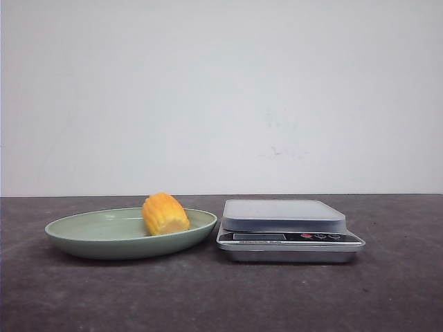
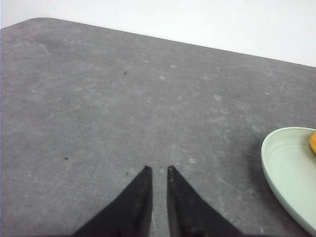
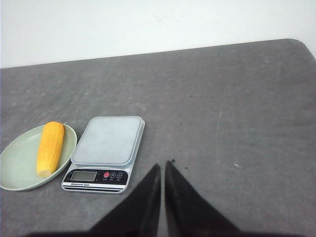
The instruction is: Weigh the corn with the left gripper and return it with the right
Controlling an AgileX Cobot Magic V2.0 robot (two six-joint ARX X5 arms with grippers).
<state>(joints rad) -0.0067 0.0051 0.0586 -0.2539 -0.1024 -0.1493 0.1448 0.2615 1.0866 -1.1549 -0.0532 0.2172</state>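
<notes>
The corn (image 1: 165,214) is a yellow-orange cob with ribbed kernel rows, lying in the right part of a pale green plate (image 1: 90,238). In the right wrist view the corn (image 3: 50,148) lies lengthwise in the plate (image 3: 15,168), paler cut end toward the camera. Only a sliver of corn (image 2: 313,142) shows in the left wrist view, at the plate (image 2: 286,168) edge. My left gripper (image 2: 158,169) is shut on nothing, over bare table left of the plate. My right gripper (image 3: 164,164) is shut and empty, right of the scale. Neither gripper appears in the front view.
A silver kitchen scale (image 1: 284,216) with a flat grey platform stands just right of the plate, almost touching it; its display (image 3: 84,175) and buttons face the robot. The dark grey table (image 1: 387,290) ends at a white wall behind.
</notes>
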